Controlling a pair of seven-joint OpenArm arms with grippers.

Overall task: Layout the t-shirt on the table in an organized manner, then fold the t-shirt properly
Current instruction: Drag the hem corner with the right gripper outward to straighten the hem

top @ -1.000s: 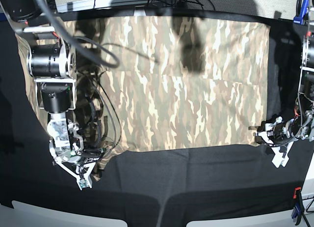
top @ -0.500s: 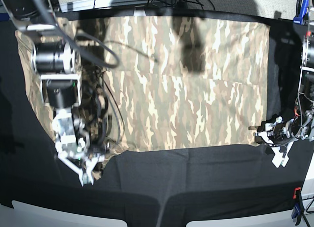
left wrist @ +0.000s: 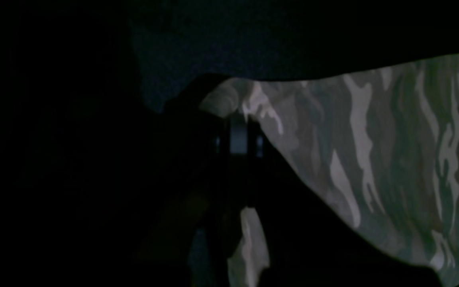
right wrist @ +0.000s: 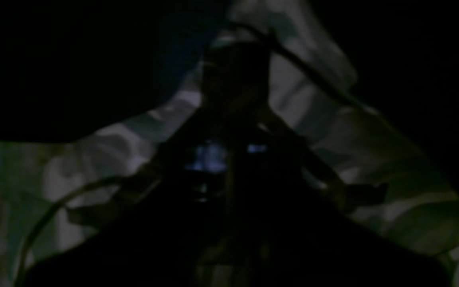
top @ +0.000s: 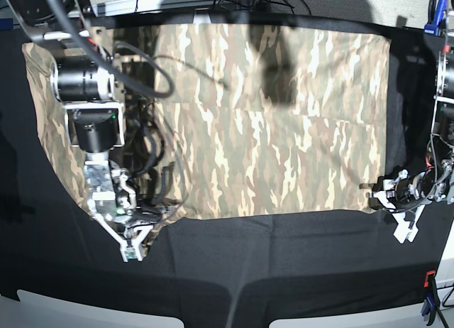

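The t-shirt (top: pixel 269 122) lies spread across the far half of the table (top: pixel 284 264); left gripper (top: pixel 376 193) is clamped on its near corner, right gripper (top: pixel 131 246) closing at the opposite corner; lift both evenly, keeping the hem taut.

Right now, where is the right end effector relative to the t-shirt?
In the base view it sits low on the left: the right end effector is at the t-shirt's near-left corner, over the table.
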